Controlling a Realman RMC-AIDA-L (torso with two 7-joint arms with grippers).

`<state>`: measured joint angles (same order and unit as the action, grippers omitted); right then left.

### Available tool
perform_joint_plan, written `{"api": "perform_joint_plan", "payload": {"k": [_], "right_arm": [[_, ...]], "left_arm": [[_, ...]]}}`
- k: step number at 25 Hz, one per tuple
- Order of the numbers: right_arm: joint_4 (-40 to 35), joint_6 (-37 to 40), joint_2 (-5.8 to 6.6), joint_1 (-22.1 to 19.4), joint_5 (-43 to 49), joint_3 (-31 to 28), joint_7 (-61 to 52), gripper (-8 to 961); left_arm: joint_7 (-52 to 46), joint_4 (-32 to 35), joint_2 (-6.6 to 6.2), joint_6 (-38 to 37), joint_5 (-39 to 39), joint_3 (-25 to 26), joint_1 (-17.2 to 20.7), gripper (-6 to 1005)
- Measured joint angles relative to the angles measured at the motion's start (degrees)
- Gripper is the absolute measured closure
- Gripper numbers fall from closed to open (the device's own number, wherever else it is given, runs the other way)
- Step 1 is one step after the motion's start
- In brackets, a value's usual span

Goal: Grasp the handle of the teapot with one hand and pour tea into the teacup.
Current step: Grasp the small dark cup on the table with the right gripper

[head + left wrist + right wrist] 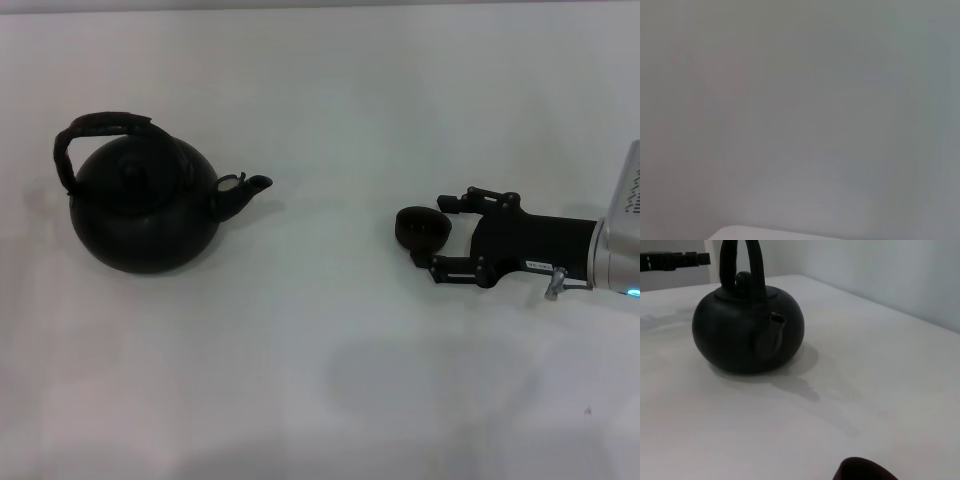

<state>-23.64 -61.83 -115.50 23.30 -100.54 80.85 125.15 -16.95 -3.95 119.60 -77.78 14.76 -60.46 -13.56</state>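
The black teapot (pixel 145 205) sits at the table's left, spout (pixel 245 190) pointing right, with its arched handle (pixel 100 130) upright over the lid. It also shows in the right wrist view (pixel 747 327). The small dark teacup (pixel 421 228) stands right of centre on the table; its rim shows in the right wrist view (pixel 865 471). My right gripper (pixel 428 232) lies low, reaching in from the right, open, with one finger on each side of the teacup. A black jointed part (pixel 670 260) far behind the teapot looks like my left gripper, parked off the table's left side.
The white table (pixel 320 380) runs under everything, with about a hand's span between the spout and the teacup. A pale wall (pixel 880 270) stands beyond the table's far edge. The left wrist view shows only grey wall and a white corner (pixel 765 234).
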Motion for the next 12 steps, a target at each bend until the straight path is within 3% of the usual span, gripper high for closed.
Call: {"api": "perform_joint_plan", "payload": {"k": [12], "right_arm": [[-0.3, -1.0, -0.05, 0.2, -0.1, 0.9, -0.2, 90]], "left_arm": [[0.2, 0.0, -0.06, 0.0, 0.4, 0.0, -0.1, 288]]}}
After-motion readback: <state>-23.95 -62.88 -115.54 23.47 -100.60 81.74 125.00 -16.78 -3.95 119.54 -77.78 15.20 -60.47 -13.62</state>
